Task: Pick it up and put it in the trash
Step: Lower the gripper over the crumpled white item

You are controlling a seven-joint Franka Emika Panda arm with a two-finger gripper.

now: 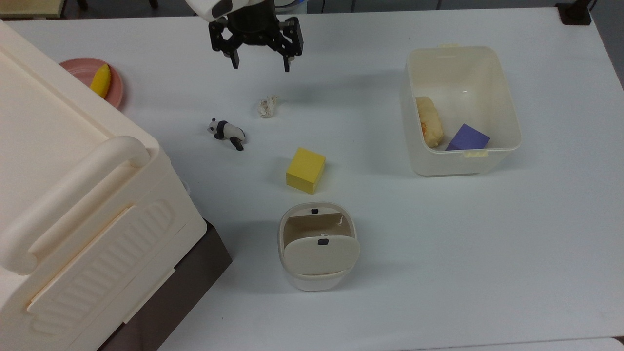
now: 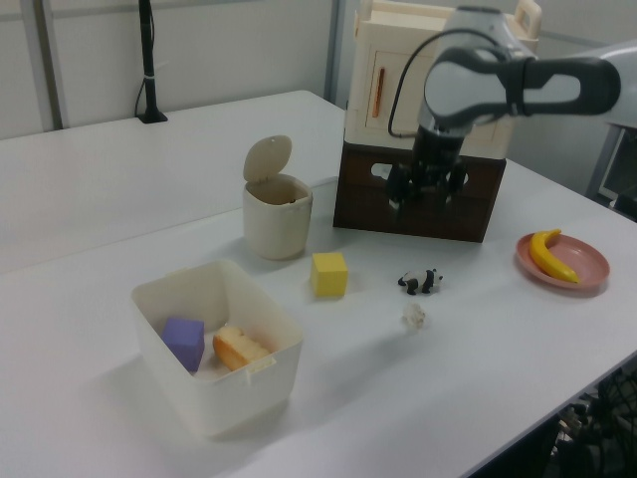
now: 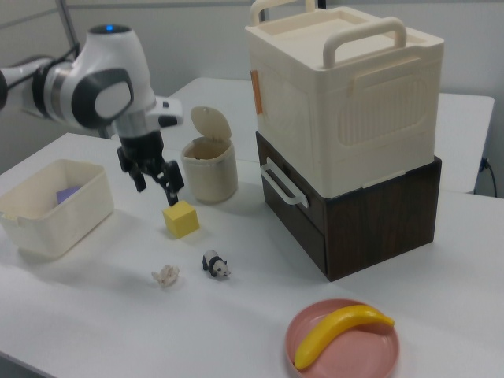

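A: Items on the white table, the top view's left to right?

B: Cream storage box on its dark base. Pink plate with a banana. Panda toy. Paper wad, loose on the table, just right of the panda and well apart from the yellow cube. The trash below the cube, flap lid tipped up, tan inside showing. Translucent tub far right, holding a purple block and a bread-like piece.

A: Tool?

B: Tool, fingers spread wide, nothing between them, hanging above the table near the wad, toward the top view's upper edge.

A: Progress?

B: Early, by my reading. Nothing grasped. Left: lower over the wad, close on it, lift, carry past the cube, release into the trash.
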